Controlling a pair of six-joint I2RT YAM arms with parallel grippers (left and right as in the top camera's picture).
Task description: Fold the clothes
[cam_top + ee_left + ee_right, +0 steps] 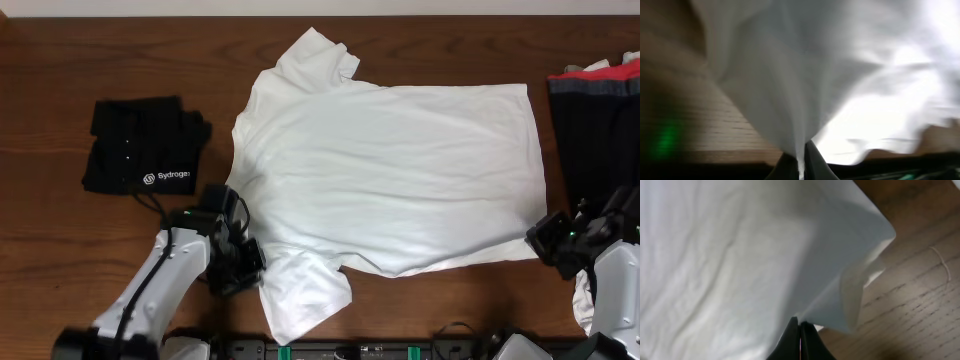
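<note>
A plain white T-shirt [400, 170] lies spread flat across the wooden table, collar to the left and hem to the right. My left gripper [250, 262] sits at its near left side, by the near sleeve [300, 295]. In the left wrist view the left gripper [800, 167] is shut on a pinch of white fabric [790, 90] that rises in a tent from the fingertips. My right gripper [548, 240] is at the near hem corner. In the right wrist view the right gripper [800, 329] is shut, with the shirt's corner [855, 295] folded up at its tips.
A folded black shirt with white "Sydrogen" lettering [140, 145] lies at the left. A dark pile of garments with red and grey edges [600, 110] sits at the right edge. The table's front edge with cables [380, 350] runs just below the near sleeve.
</note>
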